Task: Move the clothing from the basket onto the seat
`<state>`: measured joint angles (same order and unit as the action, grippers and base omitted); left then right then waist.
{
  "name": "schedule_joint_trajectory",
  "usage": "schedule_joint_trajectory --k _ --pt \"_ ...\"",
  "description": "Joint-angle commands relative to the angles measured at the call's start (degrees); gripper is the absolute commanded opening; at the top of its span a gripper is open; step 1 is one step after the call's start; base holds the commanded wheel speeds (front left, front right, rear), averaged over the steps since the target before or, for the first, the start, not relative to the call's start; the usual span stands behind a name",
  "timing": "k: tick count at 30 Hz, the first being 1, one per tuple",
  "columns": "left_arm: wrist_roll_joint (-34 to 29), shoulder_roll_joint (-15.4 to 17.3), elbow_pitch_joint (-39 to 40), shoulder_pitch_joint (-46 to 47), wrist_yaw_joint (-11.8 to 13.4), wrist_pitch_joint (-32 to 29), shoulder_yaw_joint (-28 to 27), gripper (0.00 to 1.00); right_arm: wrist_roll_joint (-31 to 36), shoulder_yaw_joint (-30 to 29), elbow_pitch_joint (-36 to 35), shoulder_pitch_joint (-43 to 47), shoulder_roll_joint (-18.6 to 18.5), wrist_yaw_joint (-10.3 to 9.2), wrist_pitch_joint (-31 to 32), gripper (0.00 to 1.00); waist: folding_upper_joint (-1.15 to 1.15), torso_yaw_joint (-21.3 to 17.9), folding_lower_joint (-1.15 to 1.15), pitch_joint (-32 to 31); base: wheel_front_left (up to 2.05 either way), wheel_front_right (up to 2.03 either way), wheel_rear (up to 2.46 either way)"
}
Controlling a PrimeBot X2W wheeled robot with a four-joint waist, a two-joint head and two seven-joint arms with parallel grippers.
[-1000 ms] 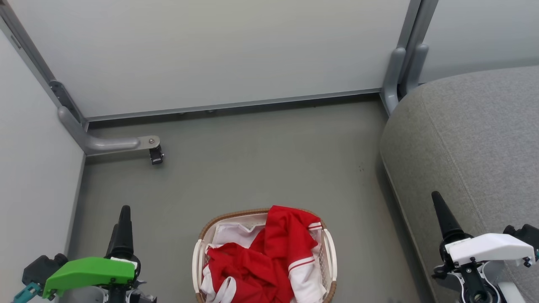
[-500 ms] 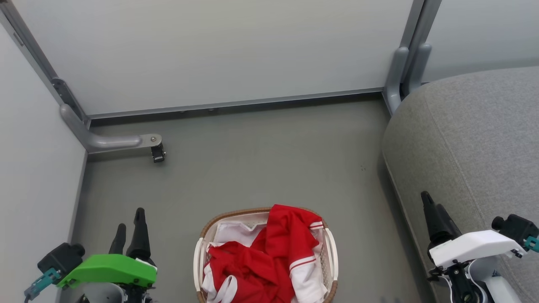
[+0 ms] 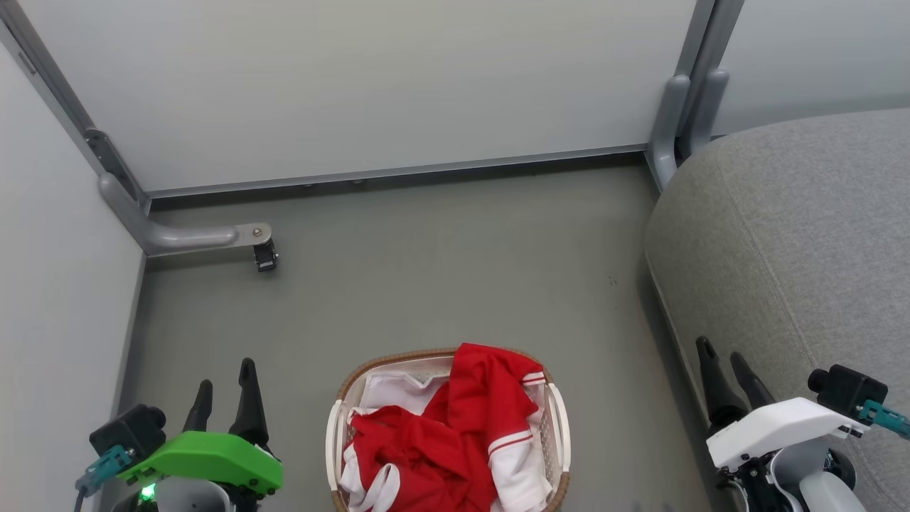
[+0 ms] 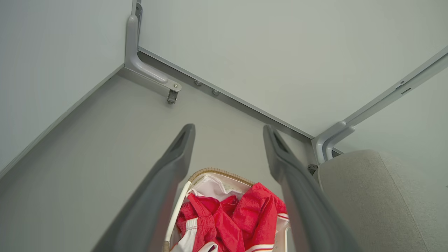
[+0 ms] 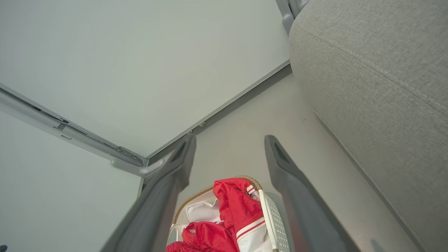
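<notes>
The clothing (image 3: 455, 434) lies heaped in the basket (image 3: 398, 358) at lower centre of the head view, unmoved. The left hand (image 3: 226, 377) and right hand (image 3: 719, 351), both open and empty, have drawn inward from the lower corners, probably beginning the approach. The seat (image 3: 796, 235), at right, holds no garment.

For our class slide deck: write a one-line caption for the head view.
Open left gripper and right gripper flank a laundry basket of red-and-white clothing beside the grey seat.

Cropping at head view's bottom edge: near end of basket (image 3: 332, 444), lower folds of clothing (image 3: 455, 434). Running off right edge: seat (image 3: 782, 235).
</notes>
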<state>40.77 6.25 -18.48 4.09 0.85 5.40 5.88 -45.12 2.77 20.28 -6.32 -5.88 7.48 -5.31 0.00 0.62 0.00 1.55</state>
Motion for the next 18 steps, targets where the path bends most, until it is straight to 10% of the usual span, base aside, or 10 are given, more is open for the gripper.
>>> schedule_joint_trajectory --k 1,18 --pt "-2.2 0.8 0.4 0.6 0.5 0.6 0.5 1.0 2.0 0.2 -0.2 -0.7 -0.4 0.02 -0.7 1.0 0.0 0.0 0.0 0.0 0.0 0.0 0.0" --pt "-12.9 1.5 -0.7 0.3 3.0 3.4 3.3 1.0 13.9 0.7 1.6 -0.6 -0.4 0.02 -3.4 1.0 0.0 -0.5 0.0 0.5 0.0 0.0 0.0"
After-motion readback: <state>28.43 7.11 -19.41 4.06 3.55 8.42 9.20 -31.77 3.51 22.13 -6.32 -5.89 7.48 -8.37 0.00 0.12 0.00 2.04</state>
